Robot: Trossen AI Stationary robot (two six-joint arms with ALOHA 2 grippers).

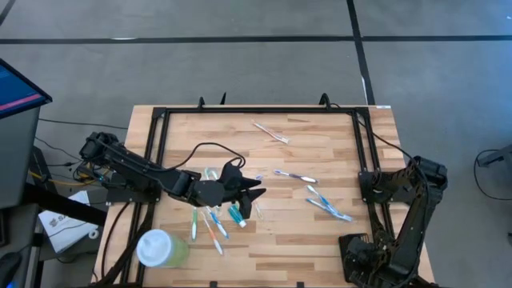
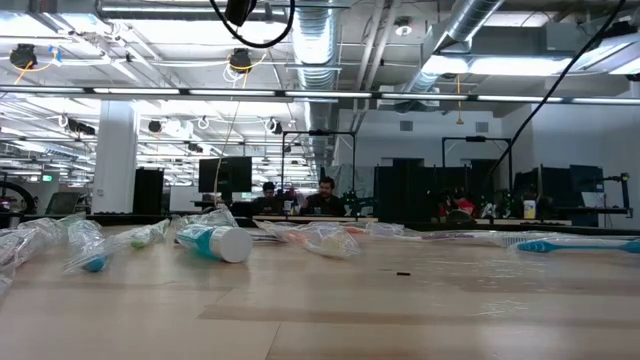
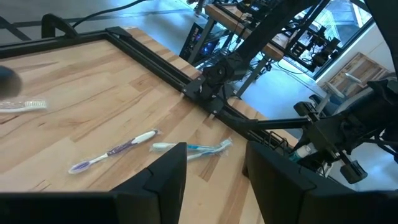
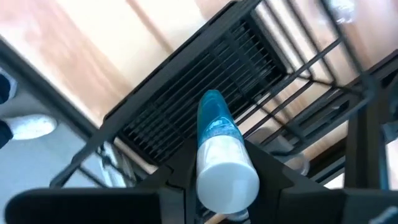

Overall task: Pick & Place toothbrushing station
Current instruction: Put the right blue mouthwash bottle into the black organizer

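The toothbrushing station, a black holder with a slotted top, shows in the right wrist view beside the black frame rail at the table's right side. My right gripper hangs above it, pointing down, shut on a white and teal toothpaste tube. In the high view the right arm covers the station. My left gripper is held over the table's middle, open with nothing between its fingers. A second teal tube lies on the wood just near of it. My right gripper pinches the tube's white end between its two fingers, one on each side. The fingers come from above and point down. The tube hangs along them, lifted clear, with its teal end pointing down at the station's slotted top.
Several toothbrushes lie loose on the wood. A pale green cup with a white lid stands at the near left. A black frame runs around the work area. In the low view a tube lies among wrapped brushes.
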